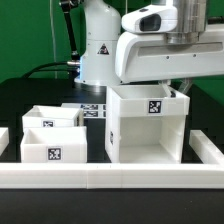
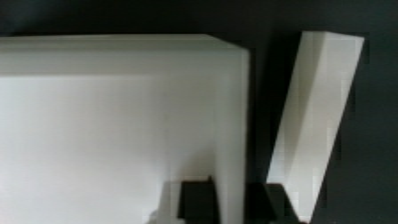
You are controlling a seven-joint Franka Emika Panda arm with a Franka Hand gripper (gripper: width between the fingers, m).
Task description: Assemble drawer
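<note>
The white cube housing (image 1: pixel 148 128) stands at the exterior view's right, with a tag on its front face. Two small open-top trays (image 1: pixel 55 118) (image 1: pixel 50 146) sit to its left, one behind the other. My gripper (image 1: pixel 172 88) reaches down onto the housing's top rim at the right. In the wrist view my gripper (image 2: pixel 231 192) straddles a thin white wall of the housing (image 2: pixel 116 120). One dark finger (image 2: pixel 194 202) lies flush on each side of that wall, so the jaws are shut on it. Another white wall edge (image 2: pixel 313 110) stands beside it.
The marker board (image 1: pixel 93 108) lies flat behind the trays, at the robot's base. A long low white border wall (image 1: pixel 110 178) runs along the front, with short ends at both sides. The table top is black.
</note>
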